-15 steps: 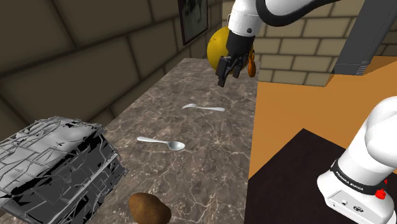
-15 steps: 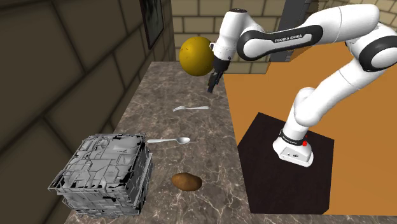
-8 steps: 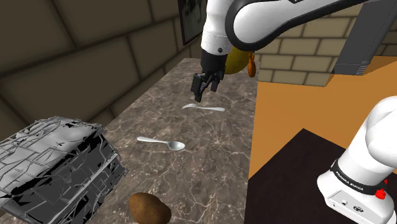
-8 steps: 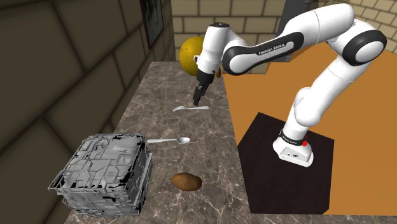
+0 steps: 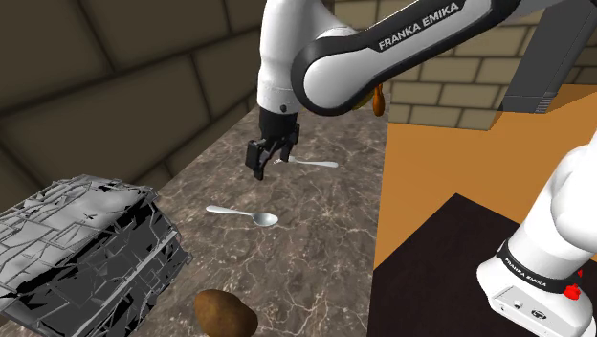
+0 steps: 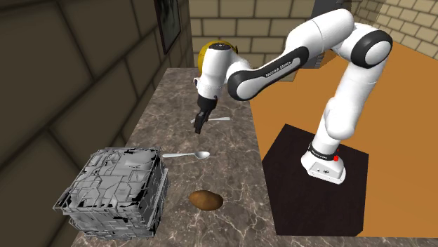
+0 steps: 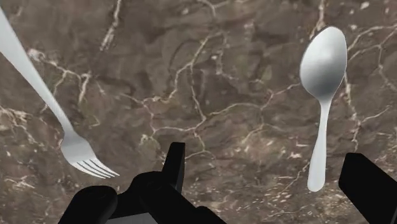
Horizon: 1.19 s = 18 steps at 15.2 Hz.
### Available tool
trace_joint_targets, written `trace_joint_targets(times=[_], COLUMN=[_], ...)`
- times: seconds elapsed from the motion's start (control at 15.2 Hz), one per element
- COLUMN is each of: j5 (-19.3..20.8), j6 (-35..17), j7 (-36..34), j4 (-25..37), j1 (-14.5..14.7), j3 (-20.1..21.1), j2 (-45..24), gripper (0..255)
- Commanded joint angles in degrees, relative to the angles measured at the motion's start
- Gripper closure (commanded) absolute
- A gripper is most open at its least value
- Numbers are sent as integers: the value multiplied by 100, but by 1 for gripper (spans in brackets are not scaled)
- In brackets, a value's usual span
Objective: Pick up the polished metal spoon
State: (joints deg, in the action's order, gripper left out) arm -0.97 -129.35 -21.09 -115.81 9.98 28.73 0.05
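Marble counter point(image 5: 325, 239): spoon point(image 5: 245, 214) lies crosswise, bowl twd edge

counter point(image 5: 316, 215): dark brown marble, pale cream veins
spoon point(image 7: 321, 76): plain pale silver-grey
fork point(image 7: 71, 139): same silver-grey
gripper point(image 5: 261, 168): all black
arm point(image 5: 383, 48): white, dark grey joints, white lettering
potato point(image 5: 224, 314): mottled brown
crate point(image 5: 81, 244): grey-white, black gaps, cracked pattern
floor point(image 5: 431, 163): flat orange
stand point(image 5: 431, 278): black
wall point(image 5: 450, 91): tan brick, darker mortar lines
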Motion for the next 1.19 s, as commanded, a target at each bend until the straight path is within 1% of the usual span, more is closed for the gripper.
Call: trace_joint_targets(times=[0.0,0.2,0.46,0.53,0.99,1.12], j5=[261,679,1199,1204,1388,1388], j6=[-87,-162,-162,-161,-651,-651], j7=[-231,-554,-911,-915,-1032,-1032], j4=[299,796,1564,1580,1295,1295], j1=[104,330,739,754,813,813], j3=[103,171,154,145,51,51], j2=[-413,-1051,-1905,-1920,-2153,-2152], gripper=[0,0,0,0,0,0])
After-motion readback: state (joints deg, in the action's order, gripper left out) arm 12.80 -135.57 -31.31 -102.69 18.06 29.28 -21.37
